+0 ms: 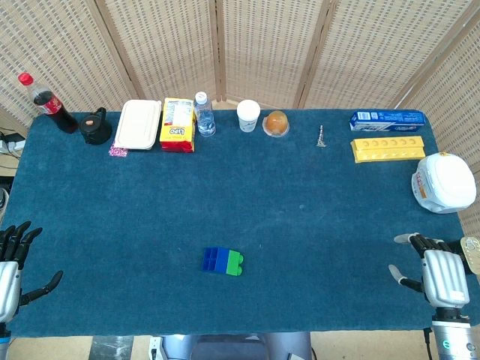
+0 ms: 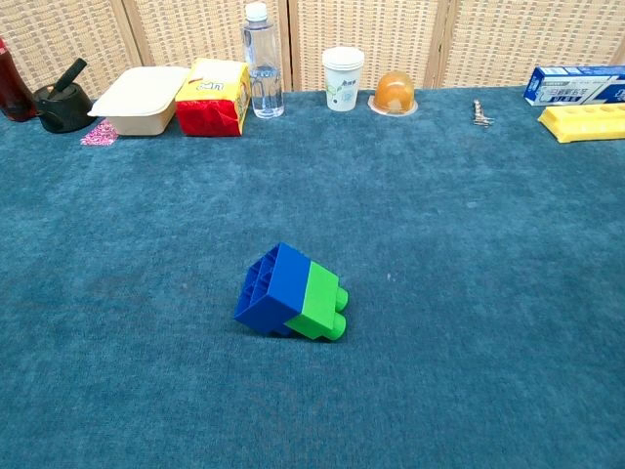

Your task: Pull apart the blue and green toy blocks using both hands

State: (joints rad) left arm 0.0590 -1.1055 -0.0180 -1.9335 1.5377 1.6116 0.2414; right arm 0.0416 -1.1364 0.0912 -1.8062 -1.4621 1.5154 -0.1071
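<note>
Left hand [image 1: 10, 274] fingers spread, empty, right hand [image 1: 442, 274] likewise, blue block [image 2: 276, 286] joined to green block [image 2: 318, 303], tipped sideways.

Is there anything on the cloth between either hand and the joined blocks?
Nothing visible. The joined blue and green toy blocks lie alone on bare blue cloth; the left hand and right hand sit open at the table's near corners.

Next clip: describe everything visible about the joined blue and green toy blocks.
The toy blocks look like glossy plastic: a blue block still joined to a green block. The pair lies on its side on the teal cloth, the blue block's hollow underside facing left and the green block's round studs pointing right. It sits near the table's front middle, with neither hand touching it.
</note>
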